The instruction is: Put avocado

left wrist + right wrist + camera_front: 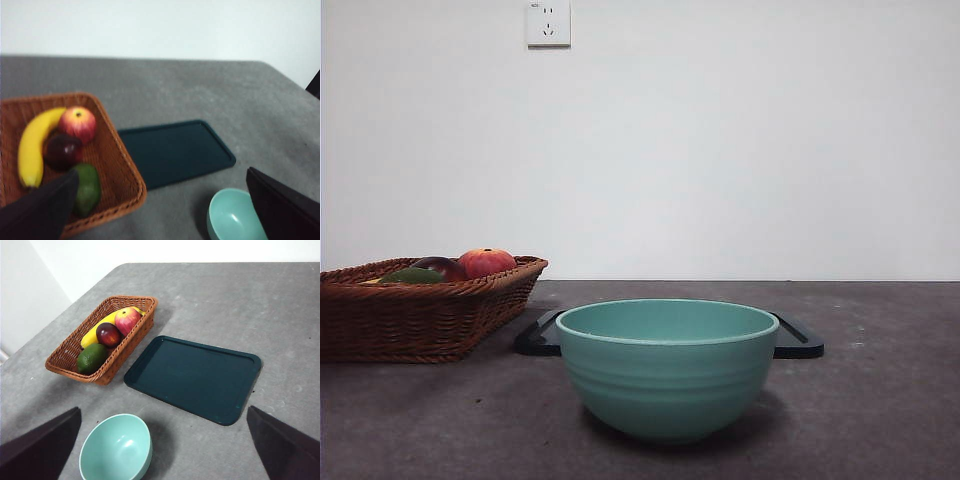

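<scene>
The avocado lies in the wicker basket beside the dark plum. My left gripper is held back short of the basket, jaws spread for the reach; my right gripper waits spread, back from the bowl and tray.

No readable text, labels, brands or numbers on anything in view.

I work at a lab-style test bench: bare grey table, blank white wall with one socket. My props are staged: wicker basket, teal bowl, dark tray.
</scene>
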Motion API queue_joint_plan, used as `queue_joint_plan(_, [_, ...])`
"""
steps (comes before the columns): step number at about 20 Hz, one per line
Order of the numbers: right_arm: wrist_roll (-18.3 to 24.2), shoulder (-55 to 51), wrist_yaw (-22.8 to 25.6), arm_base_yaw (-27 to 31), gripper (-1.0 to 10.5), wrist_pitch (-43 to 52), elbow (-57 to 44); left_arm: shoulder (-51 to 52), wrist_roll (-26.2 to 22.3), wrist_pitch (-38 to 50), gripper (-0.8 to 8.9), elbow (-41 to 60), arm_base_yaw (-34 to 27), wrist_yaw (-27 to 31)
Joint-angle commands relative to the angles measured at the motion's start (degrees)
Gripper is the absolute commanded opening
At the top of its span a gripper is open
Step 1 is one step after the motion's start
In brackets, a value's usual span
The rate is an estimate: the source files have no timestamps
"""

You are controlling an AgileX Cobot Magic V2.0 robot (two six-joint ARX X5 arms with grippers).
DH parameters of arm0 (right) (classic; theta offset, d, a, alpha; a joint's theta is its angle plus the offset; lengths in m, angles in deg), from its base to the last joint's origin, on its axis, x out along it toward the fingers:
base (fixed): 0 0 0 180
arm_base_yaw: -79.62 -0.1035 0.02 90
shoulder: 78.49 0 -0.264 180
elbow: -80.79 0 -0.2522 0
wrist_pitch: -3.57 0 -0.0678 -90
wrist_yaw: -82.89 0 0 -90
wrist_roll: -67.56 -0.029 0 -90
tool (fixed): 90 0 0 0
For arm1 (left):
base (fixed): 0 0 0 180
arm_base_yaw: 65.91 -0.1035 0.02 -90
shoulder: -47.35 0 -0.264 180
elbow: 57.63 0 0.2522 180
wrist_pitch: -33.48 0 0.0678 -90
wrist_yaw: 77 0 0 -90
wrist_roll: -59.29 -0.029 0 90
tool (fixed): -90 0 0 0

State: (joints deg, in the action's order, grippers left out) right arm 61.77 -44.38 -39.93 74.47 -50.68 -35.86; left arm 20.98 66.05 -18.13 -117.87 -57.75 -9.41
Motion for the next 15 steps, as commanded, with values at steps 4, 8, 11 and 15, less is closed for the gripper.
queue_joint_plan(4, [0.46,0.15,-0.17,-0.09,6.6,1.03,1.11,-14.08,0.42,-4.55,6.51,-3.5,0.15,1.77])
queue_joint_plan(8, [0.48,0.15,-0.15,-0.77,6.6,1.03,1.11,-29.9,0.2,-8.9,6.52,-9.66,0.15,4.96])
queue_joint_plan(11, [0.48,0.15,-0.15,-1.2,6.6,1.05,1.11,-40.98,-2.34,-11.39,6.52,-16.24,0.17,9.27])
queue_joint_plan(15, [0.48,0.15,-0.17,-1.22,6.6,1.05,1.11,-53.86,-2.95,-12.79,6.52,-23.98,0.2,11.15])
